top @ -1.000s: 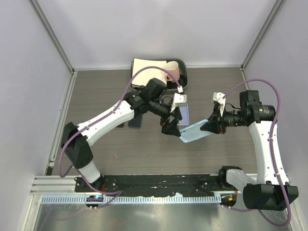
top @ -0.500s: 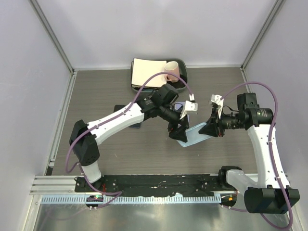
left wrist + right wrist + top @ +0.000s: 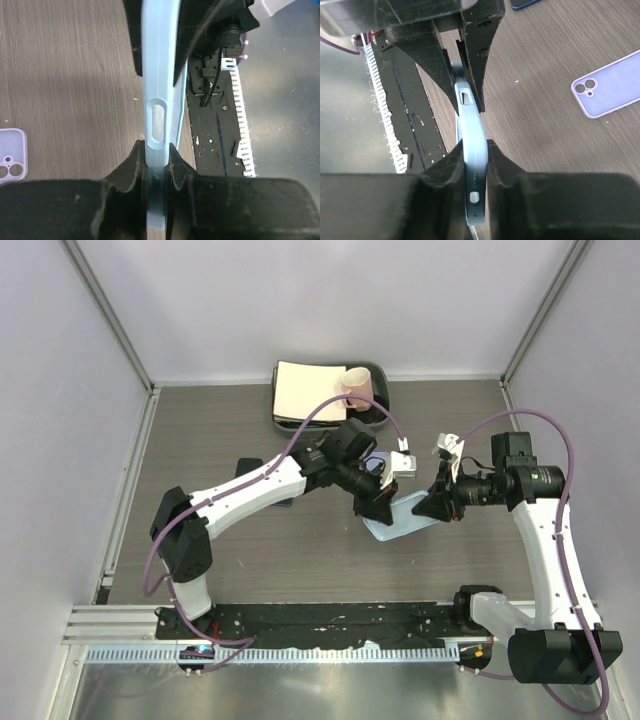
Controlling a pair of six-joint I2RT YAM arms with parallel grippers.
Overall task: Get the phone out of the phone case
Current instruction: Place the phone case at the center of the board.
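Observation:
A light blue phone case (image 3: 402,520) hangs above the table, gripped at both ends. My left gripper (image 3: 376,506) is shut on its left end, and in the left wrist view the case (image 3: 159,90) runs edge-on away from the closed fingers (image 3: 132,165). My right gripper (image 3: 433,508) is shut on the other end (image 3: 475,165). The left gripper's fingers (image 3: 477,60) pinch the far end in the right wrist view. A slot (image 3: 159,121) in the case's side shows a pale silvery surface. The case is empty.
A lilac case (image 3: 610,85) lies flat on the wooden table, partly under the left arm (image 3: 377,461). Dark phones (image 3: 247,466) lie further left. A black tray (image 3: 378,418) holding a beige pad (image 3: 308,392) and a pink cup (image 3: 356,387) stands at the back.
My left gripper moved right and down to the case's free end and shut on it. The right gripper kept its hold and shifted slightly left.

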